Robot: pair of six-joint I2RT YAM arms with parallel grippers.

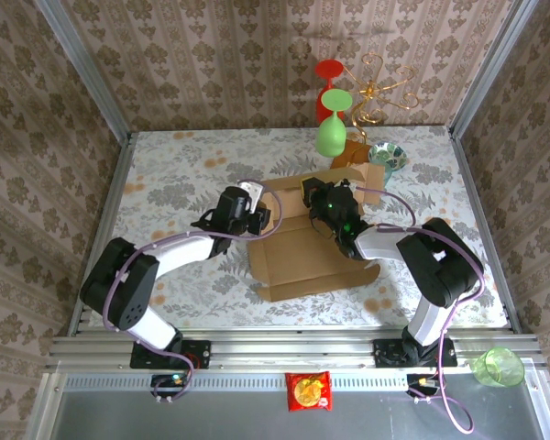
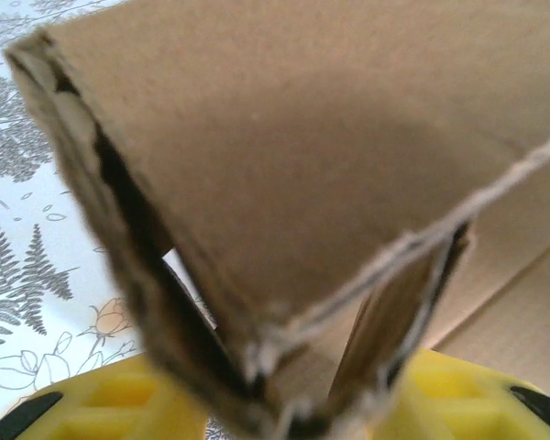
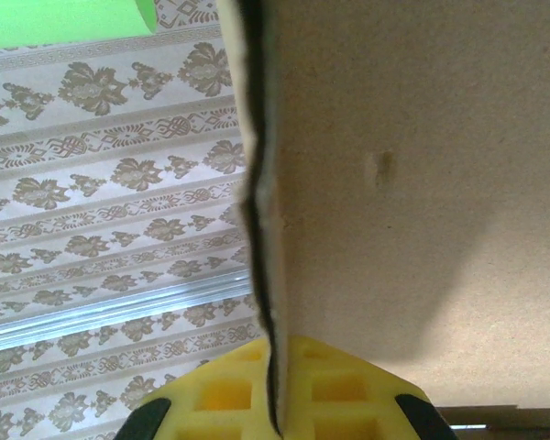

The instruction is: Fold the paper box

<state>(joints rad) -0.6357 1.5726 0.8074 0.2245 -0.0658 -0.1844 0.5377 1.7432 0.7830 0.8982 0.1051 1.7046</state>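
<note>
Only the right hand holds the paper box (image 1: pixel 302 261). Left hand (image 2: pixel 293 403), half open, is around a thick folded wall; right hand (image 3: pixel 275 394) pinches a thin flap tight. A slip could pop walls flat.

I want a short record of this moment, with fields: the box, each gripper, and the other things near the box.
paper box: tan cardboard, partly folded, lies open at the middle of the table
left gripper: half open around a doubled cardboard wall at the box's left side
right gripper: shut on the edge of a cardboard flap at the box's far side
behind the box: green goblet, teal bowl
table: floral cover
</note>
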